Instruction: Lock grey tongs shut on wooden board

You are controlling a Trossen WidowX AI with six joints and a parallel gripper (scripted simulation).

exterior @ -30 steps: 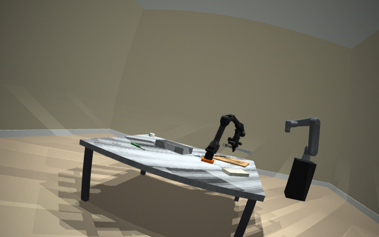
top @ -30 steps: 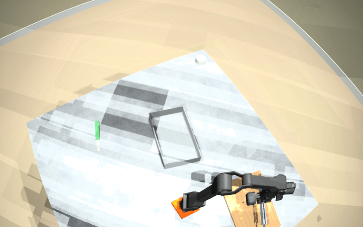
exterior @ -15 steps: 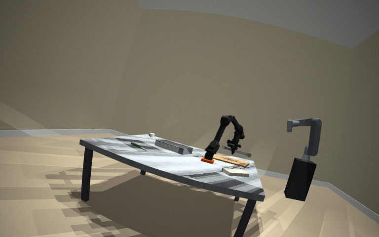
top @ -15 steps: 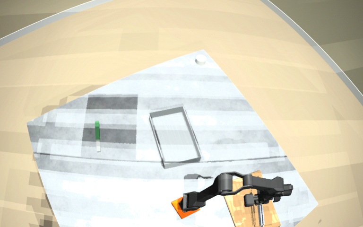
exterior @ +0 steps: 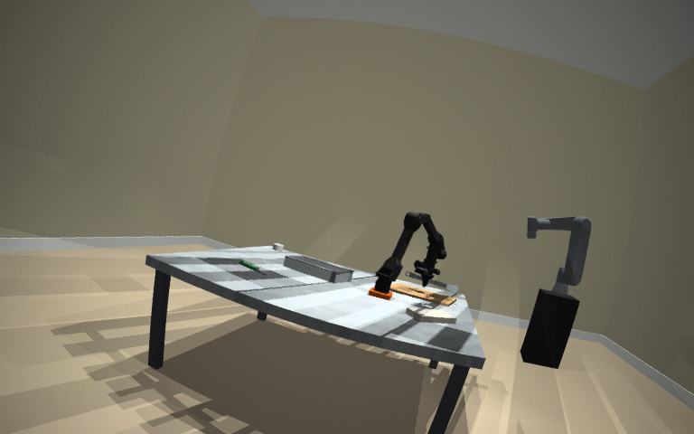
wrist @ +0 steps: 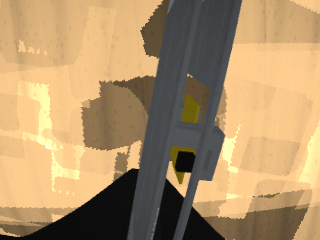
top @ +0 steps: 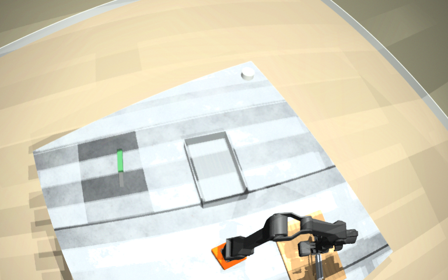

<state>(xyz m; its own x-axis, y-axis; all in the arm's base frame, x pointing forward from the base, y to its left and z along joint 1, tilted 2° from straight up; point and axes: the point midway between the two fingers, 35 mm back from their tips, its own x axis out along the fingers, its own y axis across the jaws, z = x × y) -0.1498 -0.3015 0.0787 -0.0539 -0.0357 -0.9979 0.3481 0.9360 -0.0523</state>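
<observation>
The grey tongs (top: 320, 265) (exterior: 444, 284) (wrist: 160, 100) are held a little above the wooden board (top: 292, 244) (exterior: 404, 289) (wrist: 280, 90), roughly level in the exterior view. Their two arms lie close together with a narrow gap; a yellow piece and a small black block show between them in the wrist view. My gripper (top: 318, 252) (exterior: 426, 283) is shut on the tongs, over the board. The fingertips are largely hidden behind the tongs in the wrist view. Whether the lock is engaged cannot be seen. The roasting tin (top: 206, 136) (exterior: 341, 276) stands empty.
A green-handled tool (top: 119, 160) (exterior: 248, 265) lies to the left of the tin. A white round piece (top: 247, 73) (exterior: 277, 246) stands at a table corner. A pale slab (exterior: 432, 316) lies near the board. A grey arm (exterior: 578, 250) stands off the table.
</observation>
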